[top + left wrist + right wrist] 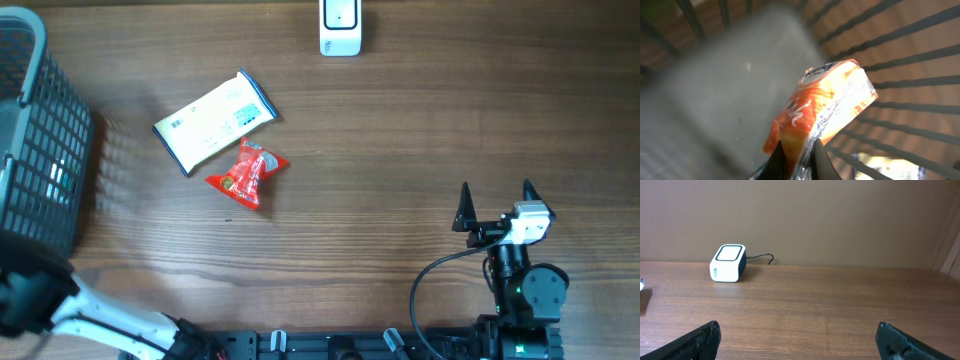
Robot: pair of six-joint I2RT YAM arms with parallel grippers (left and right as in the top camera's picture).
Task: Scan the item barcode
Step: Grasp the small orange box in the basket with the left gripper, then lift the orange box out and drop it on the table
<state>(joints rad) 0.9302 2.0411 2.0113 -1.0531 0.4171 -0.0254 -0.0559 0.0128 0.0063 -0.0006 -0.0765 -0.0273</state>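
In the left wrist view my left gripper (798, 146) is shut on the lower edge of an orange and white snack packet (827, 102). The packet is lifted inside the grey mesh basket (900, 65). Overhead, the basket (40, 150) stands at the far left, and the left gripper itself is hidden there. The white barcode scanner (340, 28) sits at the back edge of the table, and it also shows in the right wrist view as the scanner (728, 262). My right gripper (496, 195) rests low at the right, open with nothing between its fingers (707, 337).
A white and blue packet (215, 120) and a red packet (248, 172) lie on the wooden table left of centre. Another pale packet (890, 165) shows low behind the basket bars. A black cable runs from the scanner.
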